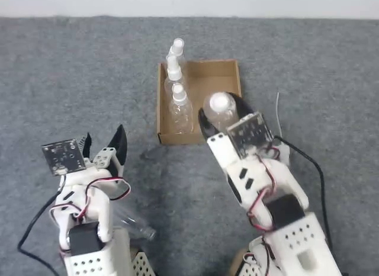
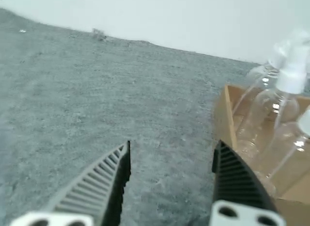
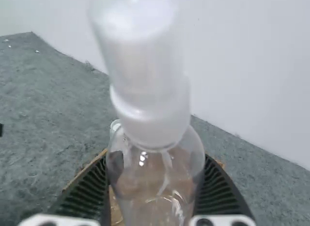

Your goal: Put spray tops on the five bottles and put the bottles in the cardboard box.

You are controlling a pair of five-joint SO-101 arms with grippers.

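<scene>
The cardboard box (image 1: pixel 224 74) stands at the middle of the grey table. Three clear bottles with white spray tops (image 1: pixel 180 107) stand in a row along its left side; from the left wrist they appear as bottles (image 2: pixel 271 109) inside the box wall (image 2: pixel 222 120). My right gripper (image 1: pixel 220 115) is shut on a fourth bottle (image 1: pixel 220 104), held upright over the box's front right part. In the right wrist view this bottle (image 3: pixel 155 172) sits between the fingers, its white top (image 3: pixel 140 66) up. My left gripper (image 1: pixel 105 137) stands open and holds nothing, left of the box, also (image 2: pixel 169 172).
A clear bottle (image 1: pixel 135 227) lies on its side on the grey cloth beside the left arm's base. A white spray top with its thin tube (image 1: pixel 278 113) lies right of the box. A pale wall borders the table's far edge.
</scene>
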